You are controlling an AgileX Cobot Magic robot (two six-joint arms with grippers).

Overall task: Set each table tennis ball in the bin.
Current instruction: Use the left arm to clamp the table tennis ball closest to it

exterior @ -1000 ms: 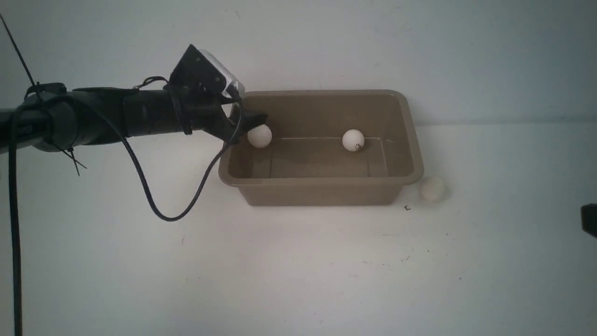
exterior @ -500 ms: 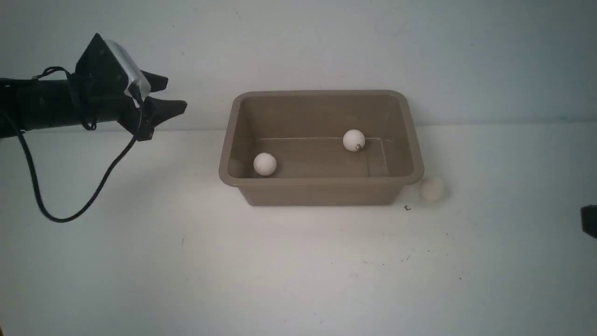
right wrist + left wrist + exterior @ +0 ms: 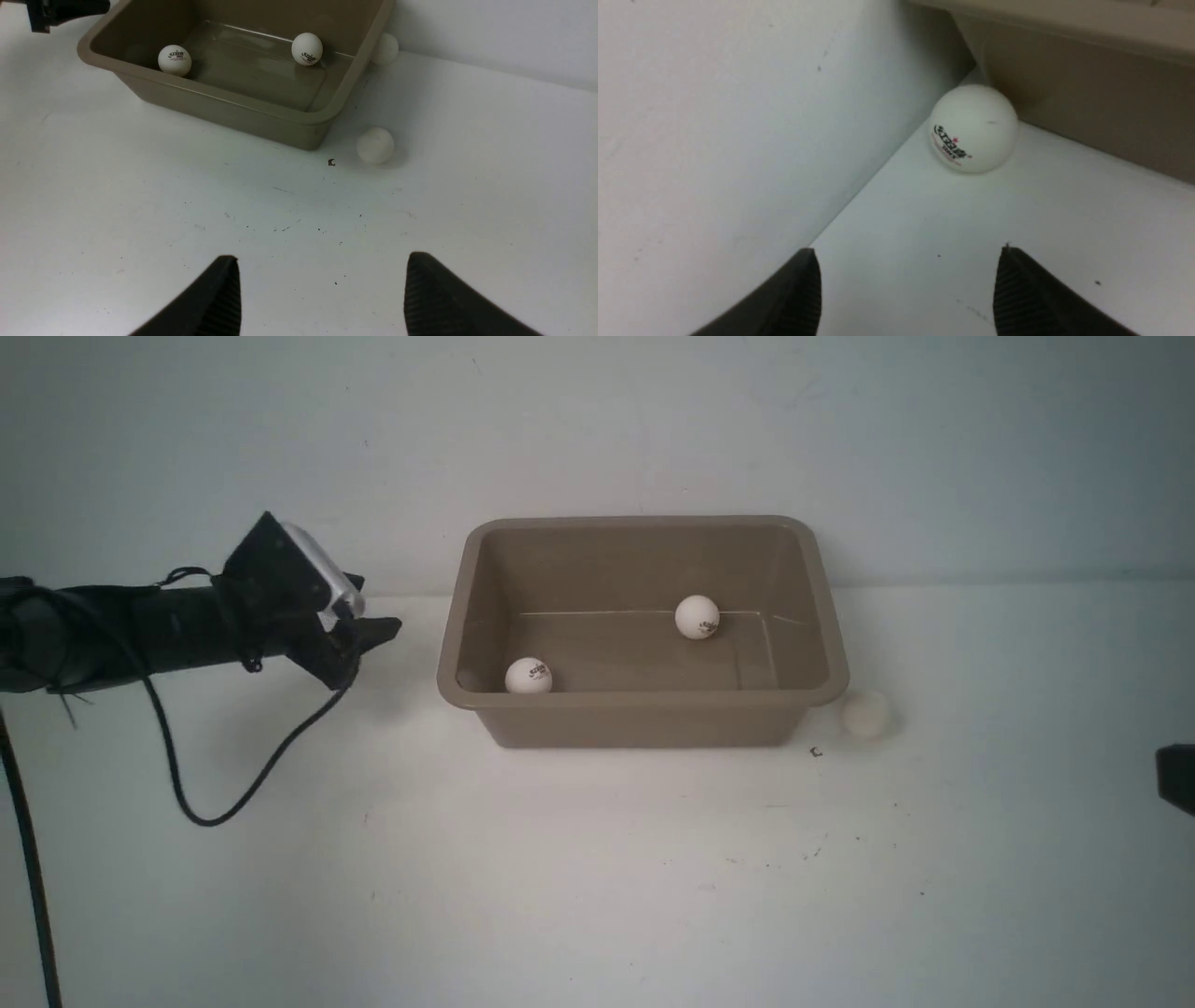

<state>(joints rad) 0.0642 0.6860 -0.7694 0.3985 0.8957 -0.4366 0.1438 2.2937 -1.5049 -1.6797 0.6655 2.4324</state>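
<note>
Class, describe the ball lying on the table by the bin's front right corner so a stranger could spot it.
Find the brown bin on the white table. Just off its front right corner lies a ball. Unlike the two balls in the bin, it sits outside and shows no logo.

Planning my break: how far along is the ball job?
Done: two balls lie in the bin. In hand: nothing; left gripper and right gripper are open, empty. Left: three outside the bin: wall-side ball before the left gripper, front-right ball, rear-right ball.
</note>
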